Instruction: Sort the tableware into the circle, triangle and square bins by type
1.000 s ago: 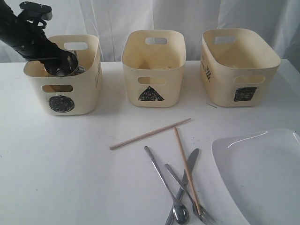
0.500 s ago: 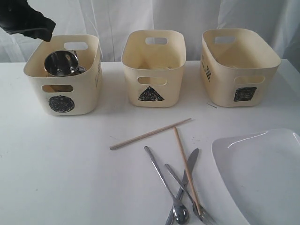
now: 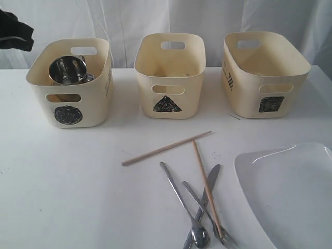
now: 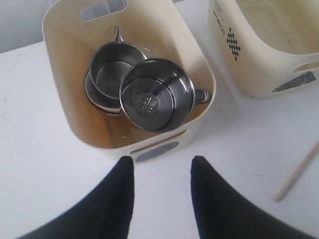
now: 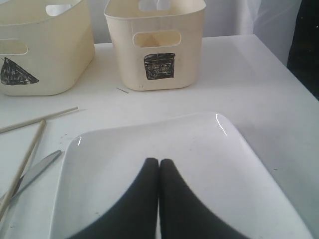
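Raised clear of the circle bin [image 4: 70, 64], left hand [image 4: 162, 162] is spread and empty, probably because both steel mugs [image 4: 157, 94] already sit inside by type; right hand [image 5: 159, 162] is pressed together over the white plate [image 5: 199, 144].

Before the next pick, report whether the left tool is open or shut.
Open: the left tool shows a clear gap between its fingers, nothing held.

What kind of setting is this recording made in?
Probably a staged lab tabletop, not a kitchen: white table, curtain backdrop, and scribble-marked circle bin, triangle bin, square bin.
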`<state>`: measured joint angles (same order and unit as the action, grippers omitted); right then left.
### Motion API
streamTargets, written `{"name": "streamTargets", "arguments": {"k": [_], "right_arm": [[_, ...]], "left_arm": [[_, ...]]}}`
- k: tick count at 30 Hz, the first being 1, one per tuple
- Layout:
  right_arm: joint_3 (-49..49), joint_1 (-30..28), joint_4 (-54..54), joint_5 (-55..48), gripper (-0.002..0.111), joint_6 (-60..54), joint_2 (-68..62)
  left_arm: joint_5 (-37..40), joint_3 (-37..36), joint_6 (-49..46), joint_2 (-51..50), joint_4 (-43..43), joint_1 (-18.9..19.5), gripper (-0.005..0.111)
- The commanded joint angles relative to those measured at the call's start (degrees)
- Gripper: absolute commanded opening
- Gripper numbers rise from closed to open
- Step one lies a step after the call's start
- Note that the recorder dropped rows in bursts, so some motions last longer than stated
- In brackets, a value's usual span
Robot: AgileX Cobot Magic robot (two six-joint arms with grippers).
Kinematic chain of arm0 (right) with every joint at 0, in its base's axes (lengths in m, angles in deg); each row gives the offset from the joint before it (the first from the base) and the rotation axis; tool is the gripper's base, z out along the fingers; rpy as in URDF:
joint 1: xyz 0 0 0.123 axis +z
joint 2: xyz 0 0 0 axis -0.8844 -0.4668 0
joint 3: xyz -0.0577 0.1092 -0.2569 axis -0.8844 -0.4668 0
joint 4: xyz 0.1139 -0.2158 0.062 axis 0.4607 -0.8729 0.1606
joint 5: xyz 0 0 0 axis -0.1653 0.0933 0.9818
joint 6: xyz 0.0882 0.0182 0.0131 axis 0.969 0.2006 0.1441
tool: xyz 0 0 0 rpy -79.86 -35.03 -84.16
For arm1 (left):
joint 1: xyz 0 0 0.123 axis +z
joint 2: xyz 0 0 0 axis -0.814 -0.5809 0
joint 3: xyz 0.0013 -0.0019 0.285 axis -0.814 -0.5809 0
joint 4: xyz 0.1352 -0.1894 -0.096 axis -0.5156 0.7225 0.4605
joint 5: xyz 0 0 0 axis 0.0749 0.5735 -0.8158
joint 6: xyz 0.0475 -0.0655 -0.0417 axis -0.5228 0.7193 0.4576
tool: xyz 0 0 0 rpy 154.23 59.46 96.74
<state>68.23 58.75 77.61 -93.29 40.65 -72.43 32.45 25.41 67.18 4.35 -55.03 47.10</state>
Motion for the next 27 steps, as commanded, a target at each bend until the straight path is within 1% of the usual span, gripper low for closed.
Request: {"name": "streamTargets", "arguments": {"k": [1,2,3,4,5,6,7,9,11,13,15,19,21,23,27], "right_arm": [[-0.36,0.09,-0.19,0.73,0.000,0.04,0.33],[-0.36,0.09,-0.19,0.73,0.000,0.04,0.33],[-0.36,0.09,-0.19,0.73,0.000,0.04,0.33],[-0.36,0.09,-0.19,0.73,0.000,0.04,0.33],[-0.36,0.09,-0.19,0.73,0.000,0.04,0.33],[-0.36,0.09,-0.19,0.73,0.000,0.04,0.33],[-0.36,0.09,-0.19,0.73,0.000,0.04,0.33],[-0.36,0.09,-0.19,0.73,0.000,0.04,0.33],[-0.36,0.09,-0.19,0.73,0.000,0.04,0.33],[-0.36,0.09,-0.19,0.73,0.000,0.04,0.33],[-0.36,0.09,-0.19,0.73,0.000,0.04,0.33],[-0.36,0.09,-0.19,0.73,0.000,0.04,0.33],[-0.36,0.09,-0.19,0.73,0.000,0.04,0.33],[-0.36,0.09,-0.19,0.73,0.000,0.04,0.33],[-0.36,0.09,-0.19,0.73,0.000,0.04,0.33]], "left_arm": [[-2.81,-10.81,2.22,11.96,1.14,0.07,0.042],[-3.99,-15.36,2.34,17.31,1.46,0.07,0.042],[-4.27,-17.13,2.48,19.47,1.46,0.07,0.042],[-4.38,-21.27,3.32,25.06,1.46,0.07,0.042],[-4.38,-22.85,3.72,27.29,1.46,0.07,0.042],[-3.88,-26.60,4.31,33.33,1.56,0.07,0.042],[-3.61,-28.33,4.90,35.84,1.56,0.07,0.042],[-1.51,-34.21,6.56,47.82,1.56,0.07,0.042],[1.84,-38.03,6.96,56.21,1.70,0.07,0.042],[4.43,-39.80,6.96,64.30,1.93,0.07,0.042],[6.80,-39.94,6.96,70.44,2.04,0.07,0.042],[10.67,-39.94,7.07,76.21,2.50,0.07,0.042],[12.35,-39.94,8.58,78.09,2.89,0.07,0.042],[13.55,-39.94,11.02,78.32,3.66,0.07,0.042],[16.16,-39.94,11.40,78.32,4.37,0.07,0.042]]}}
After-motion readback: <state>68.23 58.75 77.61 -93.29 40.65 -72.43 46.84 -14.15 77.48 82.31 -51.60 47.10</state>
